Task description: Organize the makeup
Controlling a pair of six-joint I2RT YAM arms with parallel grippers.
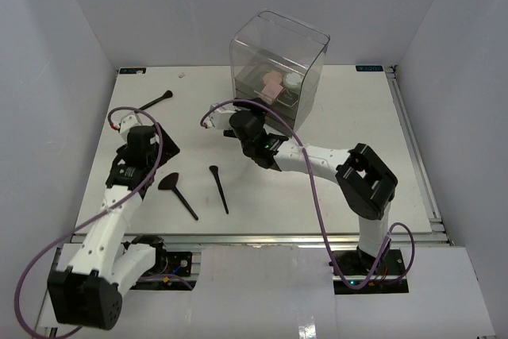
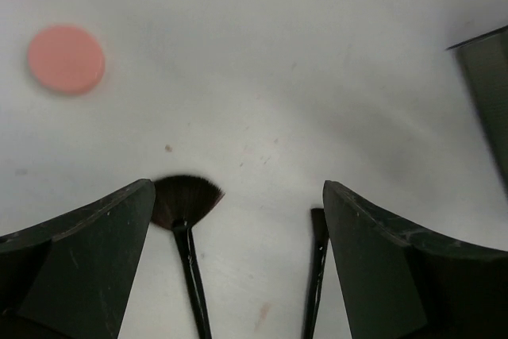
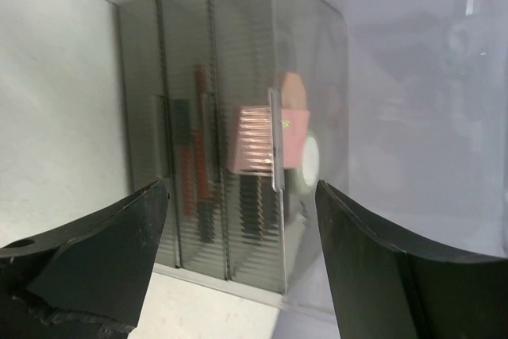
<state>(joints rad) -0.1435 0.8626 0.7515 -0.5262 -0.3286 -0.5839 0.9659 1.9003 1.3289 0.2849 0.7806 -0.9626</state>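
Fan brush [image 2: 186, 200] and thin brush [image 2: 316, 275] are lying on the table [image 2: 278, 77] beneath your left hand [image 2: 238, 196], hanging spread. You are likely aiming for one: be centring its handle in the gap before closing. Your right hand [image 3: 242, 192], also spread, is facing the clear box [image 3: 230, 117].

We look from high behind the near edge, steeply down on the whole table [image 1: 270, 216], far enough off to hold all of it. From the left wrist we look down at the tabletop from close by, past the parted fingers of the left gripper [image 2: 238, 190], onto the fan brush [image 2: 184, 200]; the top view shows that brush too. From the right wrist we face the clear box [image 3: 238, 156] side-on and near; the top view sees it from above.
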